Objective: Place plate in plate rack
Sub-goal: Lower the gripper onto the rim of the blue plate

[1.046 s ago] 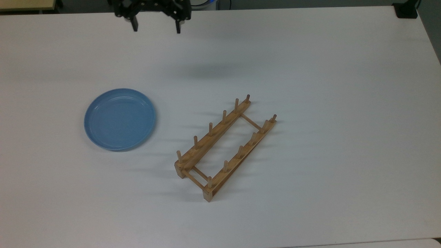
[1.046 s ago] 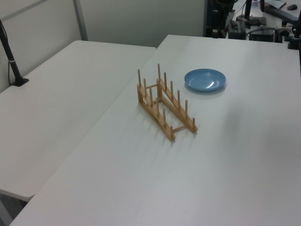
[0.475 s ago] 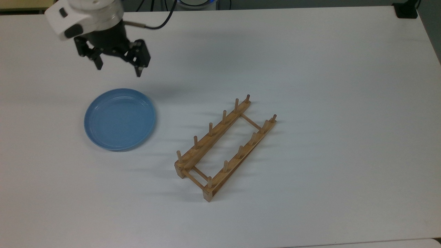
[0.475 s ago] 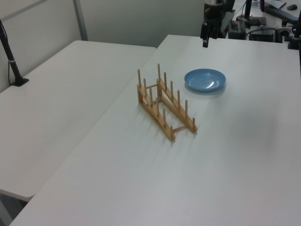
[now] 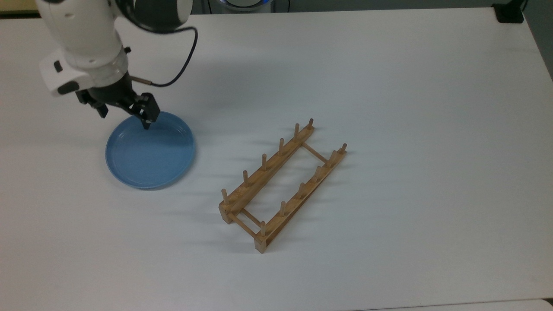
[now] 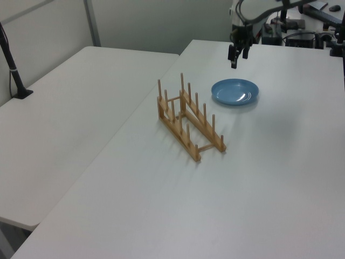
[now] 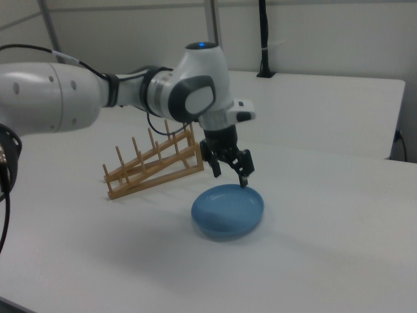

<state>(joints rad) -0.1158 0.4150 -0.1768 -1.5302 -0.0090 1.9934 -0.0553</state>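
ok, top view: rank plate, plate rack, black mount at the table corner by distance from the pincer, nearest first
1. plate, just below the pincer, which is over its upper rim.
2. plate rack, mid-table, toward the top view's right.
3. black mount, far upper-right corner.

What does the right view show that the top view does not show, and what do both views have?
The right view alone shows the height: the gripper hangs with fingers spread above the plate, clear of the rim, and the plate rack slopes, one end higher than the other. The top view alone shows the layout: the rack's two rails with six pegs each, lying diagonally to the top view's right of the plate, apart from it, with bare table around. Both show the blue plate flat on the white table, the open gripper at its edge, and the rack holding nothing.
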